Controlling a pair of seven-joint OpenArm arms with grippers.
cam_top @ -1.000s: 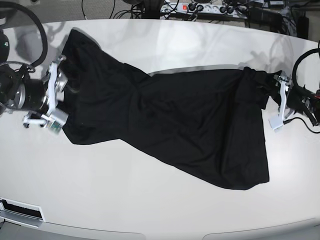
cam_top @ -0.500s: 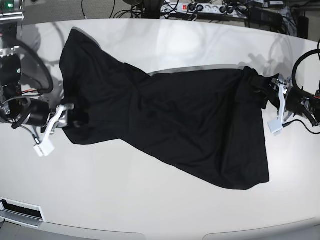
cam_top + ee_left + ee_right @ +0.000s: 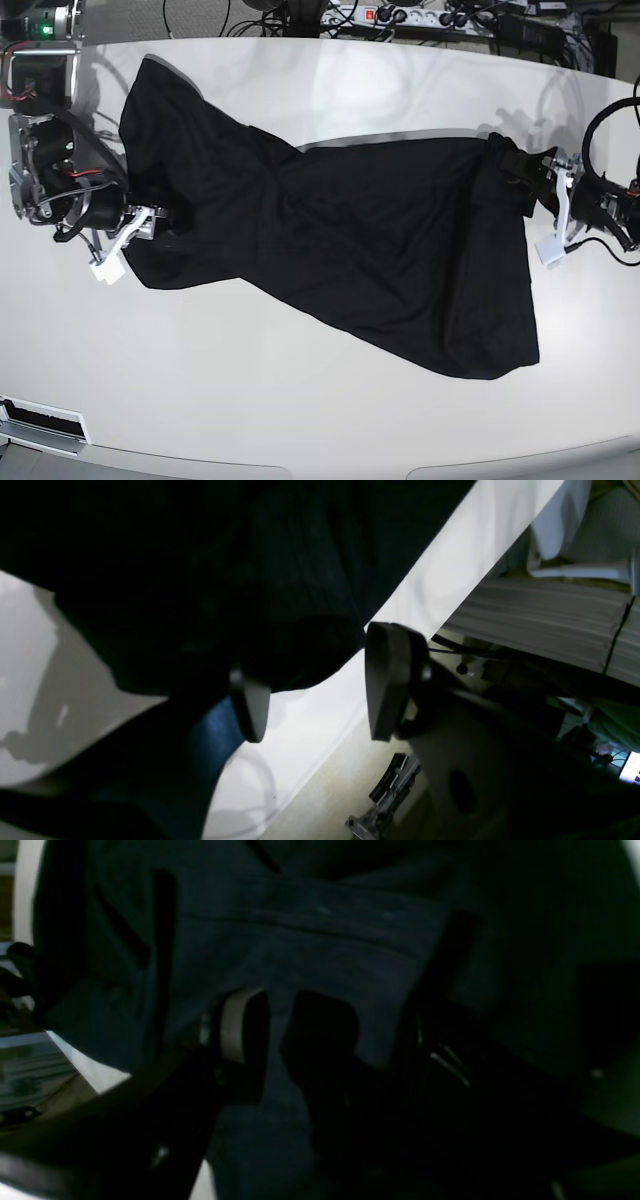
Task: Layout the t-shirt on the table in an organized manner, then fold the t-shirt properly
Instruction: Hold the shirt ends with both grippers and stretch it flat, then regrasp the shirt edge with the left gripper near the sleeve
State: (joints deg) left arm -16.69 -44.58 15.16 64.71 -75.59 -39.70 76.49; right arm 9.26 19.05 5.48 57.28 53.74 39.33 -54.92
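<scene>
— Where is the shirt point(image 3: 340, 240) found?

— It is spread crumpled across the worktop point(image 3: 300, 400), its long axis running left to right, upper left to lower right.

— And the fingers?

— The left gripper point(image 3: 553, 212) is set at the shirt's right edge, fingers point(image 3: 385, 680) parted, cloth lying just beyond them. The right gripper point(image 3: 128, 240) is at the left edge; whether cloth is pinched cannot be told. Each end is nearest its own arm.
</scene>
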